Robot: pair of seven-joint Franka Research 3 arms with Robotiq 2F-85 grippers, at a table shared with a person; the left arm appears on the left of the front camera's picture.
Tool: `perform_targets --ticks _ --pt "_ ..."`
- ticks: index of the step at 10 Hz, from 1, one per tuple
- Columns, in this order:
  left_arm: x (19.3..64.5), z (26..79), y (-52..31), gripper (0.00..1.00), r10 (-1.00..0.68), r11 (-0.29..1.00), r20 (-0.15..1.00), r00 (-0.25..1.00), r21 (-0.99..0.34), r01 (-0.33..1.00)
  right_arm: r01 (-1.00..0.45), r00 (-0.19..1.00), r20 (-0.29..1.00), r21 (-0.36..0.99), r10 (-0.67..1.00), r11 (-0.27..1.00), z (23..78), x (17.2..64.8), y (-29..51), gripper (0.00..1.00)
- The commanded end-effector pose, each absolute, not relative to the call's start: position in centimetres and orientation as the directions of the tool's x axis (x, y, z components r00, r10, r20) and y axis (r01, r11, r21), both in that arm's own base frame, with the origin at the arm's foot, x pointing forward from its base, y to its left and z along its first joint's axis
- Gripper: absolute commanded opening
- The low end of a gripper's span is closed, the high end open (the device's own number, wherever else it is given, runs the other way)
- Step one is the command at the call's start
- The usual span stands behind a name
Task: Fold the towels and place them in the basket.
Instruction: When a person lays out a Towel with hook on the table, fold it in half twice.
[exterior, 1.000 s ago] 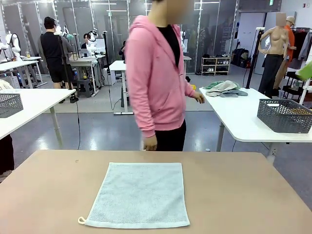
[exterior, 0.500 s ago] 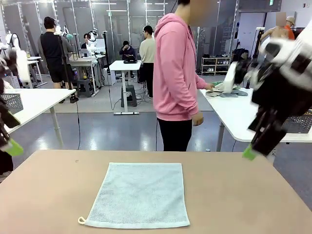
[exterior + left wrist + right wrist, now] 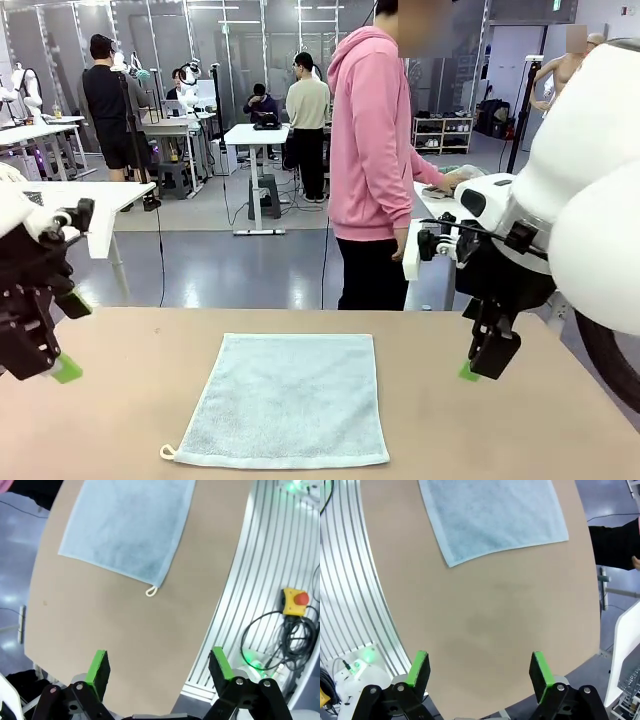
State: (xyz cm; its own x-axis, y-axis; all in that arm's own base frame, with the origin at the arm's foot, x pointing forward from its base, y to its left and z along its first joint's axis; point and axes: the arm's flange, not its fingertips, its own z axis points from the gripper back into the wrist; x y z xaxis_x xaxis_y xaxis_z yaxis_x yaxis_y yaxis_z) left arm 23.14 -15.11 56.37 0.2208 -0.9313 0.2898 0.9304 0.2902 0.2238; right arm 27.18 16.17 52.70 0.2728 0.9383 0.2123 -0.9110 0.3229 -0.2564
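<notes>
Left pincer and right pincer both hang spread over bare table either side of the towel, which lies flat by the near edge, so pads coming down unevenly may scrape the top or bunch the cloth and skew the fold.

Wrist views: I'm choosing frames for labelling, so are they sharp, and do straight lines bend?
Left wrist view: the towel and its corner loop are crisp, but the table edge bows from wide-angle distortion. Right wrist view: equally sharp, same bowed edge, no glare on the cloth.
</notes>
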Motion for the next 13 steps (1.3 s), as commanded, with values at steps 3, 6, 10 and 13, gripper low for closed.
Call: perform_targets --ticks 3,6,10,13 --pt "25.0 53.3 -15.1 1.0 -0.927 0.312 0.273 0.256 0.186 0.932 -0.913 0.28 0.233 -0.234 0.931 0.334 49.6 27.4 15.3 1.0" --pt "25.5 52.4 -15.3 1.0 -0.93 0.309 0.256 0.263 0.161 0.937 -0.931 0.272 0.223 -0.187 0.936 0.315 48.6 27.3 15.4 1.0" --pt "25.6 53.8 -15.3 1.0 -0.93 0.312 0.251 0.267 0.161 0.936 -0.914 0.295 0.21 -0.221 0.932 0.339 51.3 28.6 15.9 1.0" --pt "25.7 53.7 -15.3 1.0 -0.93 0.313 0.25 0.268 0.159 0.936 -0.916 0.295 0.21 -0.215 0.932 0.338 51.2 28.7 16.0 1.0"
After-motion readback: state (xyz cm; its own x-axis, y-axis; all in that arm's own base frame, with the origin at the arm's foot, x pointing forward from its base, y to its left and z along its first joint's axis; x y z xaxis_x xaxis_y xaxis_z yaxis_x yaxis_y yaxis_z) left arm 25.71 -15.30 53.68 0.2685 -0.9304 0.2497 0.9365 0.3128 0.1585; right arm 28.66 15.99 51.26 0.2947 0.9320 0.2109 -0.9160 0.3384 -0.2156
